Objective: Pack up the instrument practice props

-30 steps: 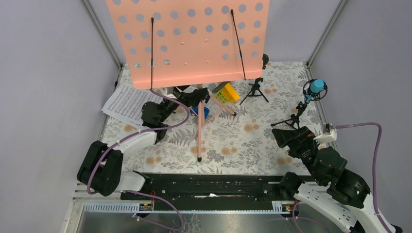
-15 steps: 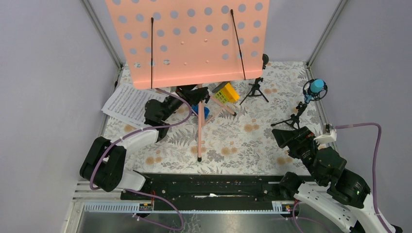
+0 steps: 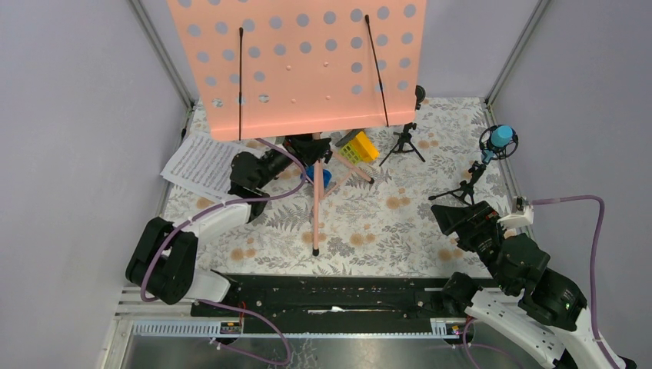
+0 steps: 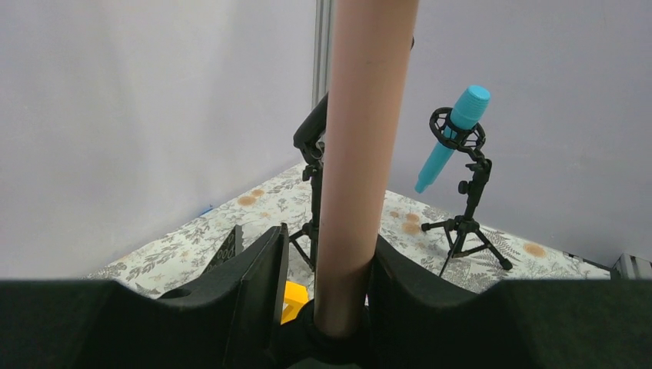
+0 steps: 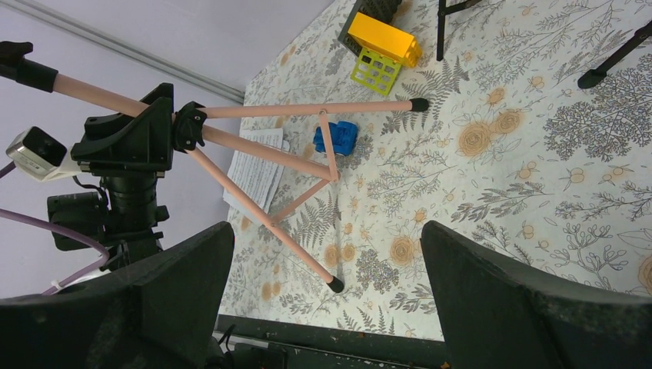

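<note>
The pink perforated music stand stands at the back on tripod legs. My left gripper straddles its pink pole. The right finger touches the pole and a gap shows at the left finger, so the gripper is open. White sheet-music pages lie at the left. The black mic stands on its small tripod at the back. The blue mic stands on its tripod at the right. My right gripper is open and empty in front of the blue mic.
A small blue toy car sits between the tripod legs. A yellow block and a yellow-green block lie just behind them. Grey walls close in the floral mat on three sides. The black rail runs along the near edge.
My left gripper has moved a little further back and right onto the stand's pole. The right arm has barely moved.
</note>
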Motion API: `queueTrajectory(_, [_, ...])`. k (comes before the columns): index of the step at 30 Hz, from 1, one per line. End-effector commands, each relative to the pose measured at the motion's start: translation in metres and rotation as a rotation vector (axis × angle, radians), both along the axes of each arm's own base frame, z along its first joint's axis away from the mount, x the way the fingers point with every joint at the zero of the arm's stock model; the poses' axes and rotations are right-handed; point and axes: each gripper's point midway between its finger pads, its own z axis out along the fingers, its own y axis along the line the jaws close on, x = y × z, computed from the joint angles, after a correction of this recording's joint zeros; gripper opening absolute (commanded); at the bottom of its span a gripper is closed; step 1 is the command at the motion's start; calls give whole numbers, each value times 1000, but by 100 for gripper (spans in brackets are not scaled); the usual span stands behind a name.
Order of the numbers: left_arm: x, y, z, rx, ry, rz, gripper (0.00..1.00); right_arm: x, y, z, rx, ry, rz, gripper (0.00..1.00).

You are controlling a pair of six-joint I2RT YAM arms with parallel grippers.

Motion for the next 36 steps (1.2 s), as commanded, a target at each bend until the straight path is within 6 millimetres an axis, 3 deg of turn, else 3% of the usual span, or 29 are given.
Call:
queueTrajectory(1, [1, 3, 12, 28, -31, 21, 44, 0, 0, 3, 18, -6, 0, 98])
queueTrajectory(9, [14, -4, -8, 116, 56, 13, 34, 0, 1, -1, 3, -1, 4, 98])
queueTrajectory(16, [17, -1, -17, 130, 88, 33, 41, 5, 6, -13, -38, 29, 3, 98])
queueTrajectory(21, [15, -1, -23, 139, 114, 23, 27, 8, 10, -19, -67, 47, 4, 98])
queueTrajectory(26, [12, 0, -36, 162, 181, 9, 31, 14, 21, -25, -101, 41, 35, 99])
queueTrajectory(27, [11, 0, -38, 169, 191, 4, 29, 16, 24, -27, -114, 39, 41, 99])
queueTrajectory(31, [11, 0, -46, 191, 237, -6, 0, 27, 36, -29, -159, -3, 69, 100])
queueTrajectory(36, [6, -1, -51, 176, 260, -33, 0, 46, 65, -31, -218, -141, 140, 95])
